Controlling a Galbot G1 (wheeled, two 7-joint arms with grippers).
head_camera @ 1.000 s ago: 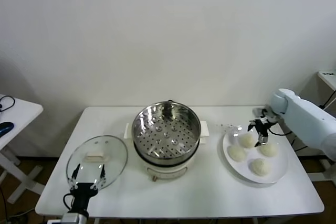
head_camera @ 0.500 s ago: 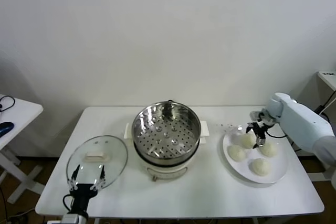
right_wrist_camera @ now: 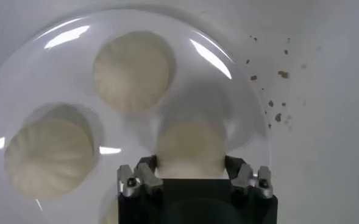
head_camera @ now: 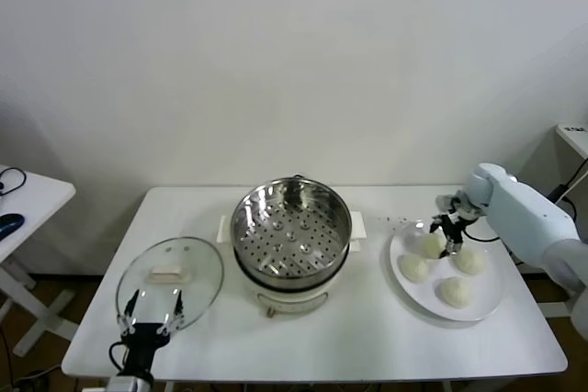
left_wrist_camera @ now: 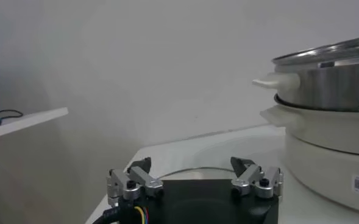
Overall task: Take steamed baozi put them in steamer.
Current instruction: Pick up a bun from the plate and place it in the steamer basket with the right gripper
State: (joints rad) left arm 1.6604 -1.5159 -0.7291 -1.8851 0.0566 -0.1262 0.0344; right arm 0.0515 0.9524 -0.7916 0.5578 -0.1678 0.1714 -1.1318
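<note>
Four cream-white baozi lie on a white plate (head_camera: 487,305) at the table's right: the far-left one (head_camera: 428,246), a near-left one (head_camera: 414,268), a far-right one (head_camera: 469,261) and the nearest (head_camera: 456,292). My right gripper (head_camera: 448,241) is open and low over the far-left baozi. In the right wrist view that baozi (right_wrist_camera: 190,143) sits between the two jaws of the right gripper (right_wrist_camera: 190,169), with no gap to be seen on either side. Two more baozi (right_wrist_camera: 132,70) (right_wrist_camera: 48,155) lie beyond. The steel steamer (head_camera: 290,227) on its cream base stands open and empty at the table's middle.
The glass lid (head_camera: 170,277) with its white knob lies flat at the front left. My left gripper (head_camera: 152,323) is parked, open, at that lid's near edge; it also shows in the left wrist view (left_wrist_camera: 191,167) with the steamer (left_wrist_camera: 331,79) beside it. Crumbs (right_wrist_camera: 270,73) lie beside the plate.
My right gripper has shifted slightly left and lower, settling round the far-left baozi. The left arm, lid and steamer have not moved.
</note>
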